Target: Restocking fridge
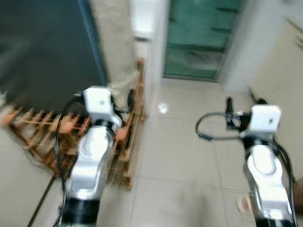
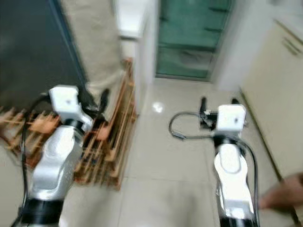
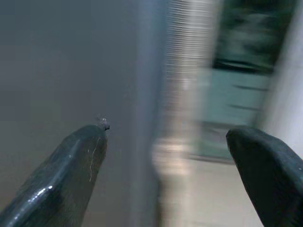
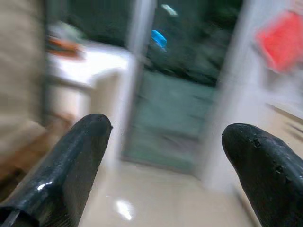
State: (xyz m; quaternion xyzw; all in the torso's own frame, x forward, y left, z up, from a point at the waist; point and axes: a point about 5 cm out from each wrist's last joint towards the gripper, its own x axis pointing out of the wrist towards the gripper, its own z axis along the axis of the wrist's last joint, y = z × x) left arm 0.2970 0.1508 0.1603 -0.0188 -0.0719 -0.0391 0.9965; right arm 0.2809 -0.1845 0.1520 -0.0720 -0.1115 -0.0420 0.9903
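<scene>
Through the blurred head cameras I see my left gripper [image 1: 122, 100] at ten o'clock above a wooden rack [image 1: 125, 137] that stands against a dark panel [image 1: 47, 47], which may be the fridge though I cannot tell, and my right gripper [image 1: 241, 101] at two o'clock over pale floor tiles [image 1: 175, 156], a green glass door [image 1: 201, 38] at twelve. My left wrist camera shows its fingers [image 3: 71, 170] spread apart, empty, the dark panel behind. My right wrist camera shows its fingers [image 4: 71, 161] likewise parted, holding nothing, facing the green door.
</scene>
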